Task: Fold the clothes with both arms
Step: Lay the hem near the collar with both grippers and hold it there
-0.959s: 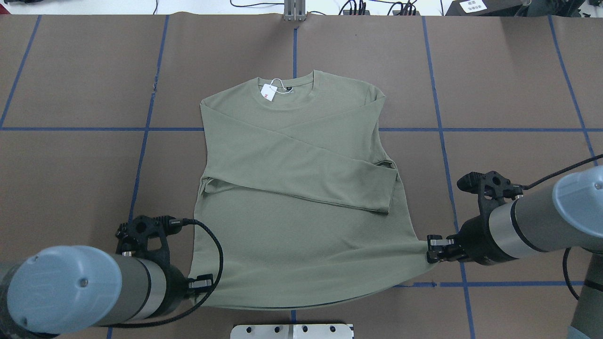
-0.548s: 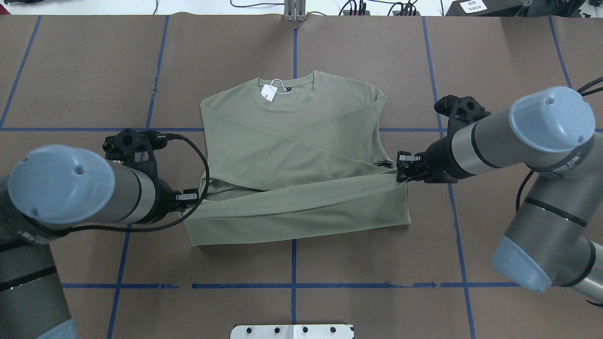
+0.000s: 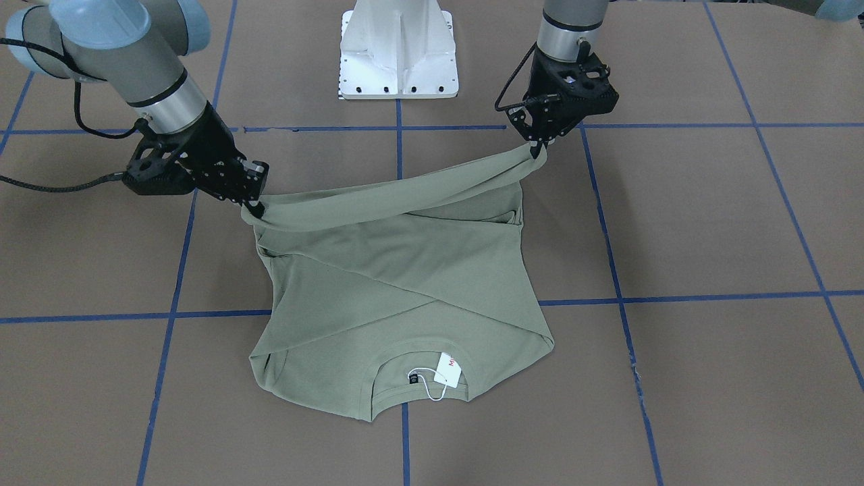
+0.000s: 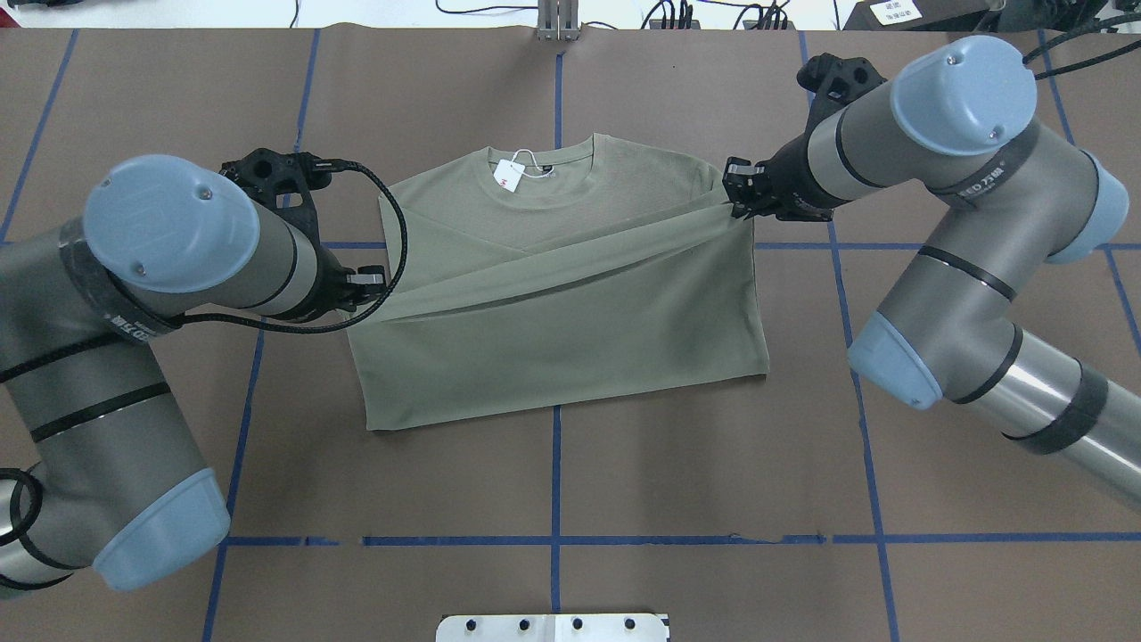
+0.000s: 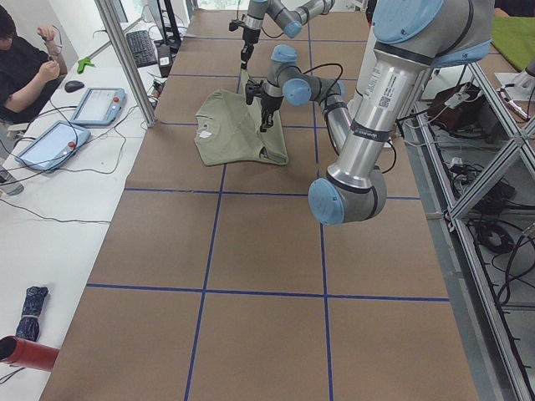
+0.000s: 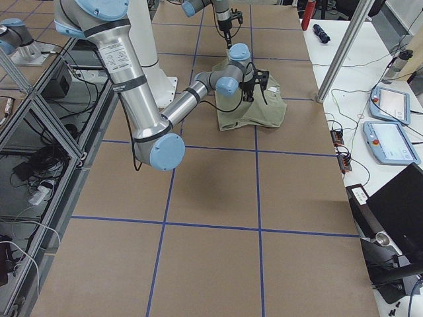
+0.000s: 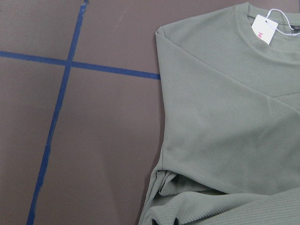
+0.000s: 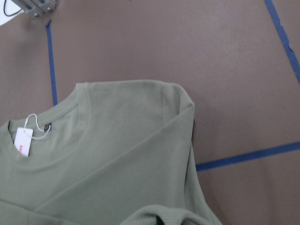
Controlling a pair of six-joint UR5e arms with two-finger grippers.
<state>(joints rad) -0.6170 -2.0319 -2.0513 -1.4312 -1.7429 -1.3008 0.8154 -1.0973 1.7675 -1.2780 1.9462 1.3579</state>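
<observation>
Shirt [image 4: 553, 348] lies mid-table [image 4: 713, 446], collar and tag [image 4: 510, 175] on the far side from the robot, sleeves crossed over the chest. Left gripper [image 4: 381, 283] and right gripper [image 4: 735, 192] each pinch one corner of the lower edge, which is stretched between them, raised over the shirt's middle.

Brown table [image 4: 669, 464] crossed by blue tape lines [image 4: 554, 481], green shirt [image 4: 553, 357] lying at its middle, white base plate [image 4: 553, 627] well apart from the shirt, opposite its collar.
</observation>
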